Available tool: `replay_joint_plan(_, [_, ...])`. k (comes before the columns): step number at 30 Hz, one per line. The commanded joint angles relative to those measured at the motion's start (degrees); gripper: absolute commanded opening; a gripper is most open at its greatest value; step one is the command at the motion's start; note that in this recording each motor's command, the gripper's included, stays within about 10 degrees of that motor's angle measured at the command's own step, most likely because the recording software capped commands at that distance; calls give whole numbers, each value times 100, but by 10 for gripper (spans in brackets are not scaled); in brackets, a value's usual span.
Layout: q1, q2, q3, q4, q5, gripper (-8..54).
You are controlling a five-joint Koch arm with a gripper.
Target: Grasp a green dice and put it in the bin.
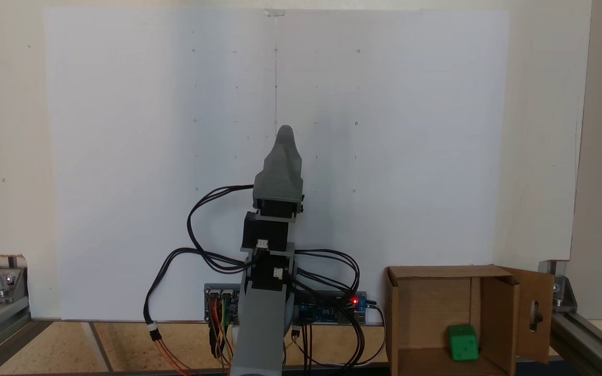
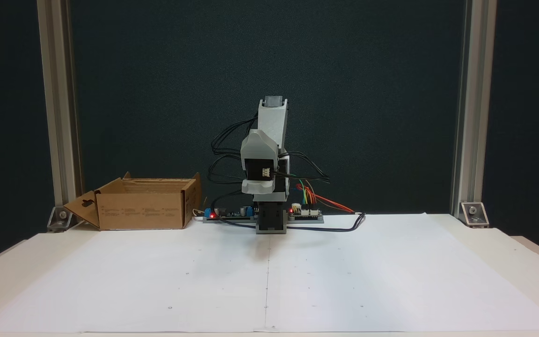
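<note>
Reading a fixed view from its left edge, I see a bracket and rail (image 1: 3,292), then the white sheet (image 1: 123,156) spread over the tabletop (image 1: 123,344), bare of any loose object. At the centre the arm (image 1: 272,245) is folded up over its base, cables looping either side, with circuit boards (image 1: 332,308) behind it showing a red light. The gripper (image 1: 286,137) points away from the camera along the sheet, and from here it shows as a single grey wedge; I cannot tell whether the fingers are spread or pressed together, and I can see nothing green held in them. Furthest right sits the bin (image 1: 426,313), its flap with the keyhole cut-out swung open, and the green dice (image 1: 462,342) rests on the bin's floor near the front inner wall.

From the other fixed view, again left to right, the bin (image 2: 141,210) stands at the left back of the tabletop (image 2: 484,252), well apart from the arm (image 2: 269,178), which is tucked upright over its base; the sheet in front is bare.

My judgement: the task looks complete. The dice is inside the bin, the arm is clear of it and seems parked at rest. I see nothing left to do beyond confirming that no other dice waits outside these views.
</note>
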Motion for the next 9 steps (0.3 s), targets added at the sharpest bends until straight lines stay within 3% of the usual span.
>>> replay_joint_plan(1, [35, 624, 272, -264, 246, 445])
replay_joint_plan(9, [26, 624, 272, -246, 246, 445])
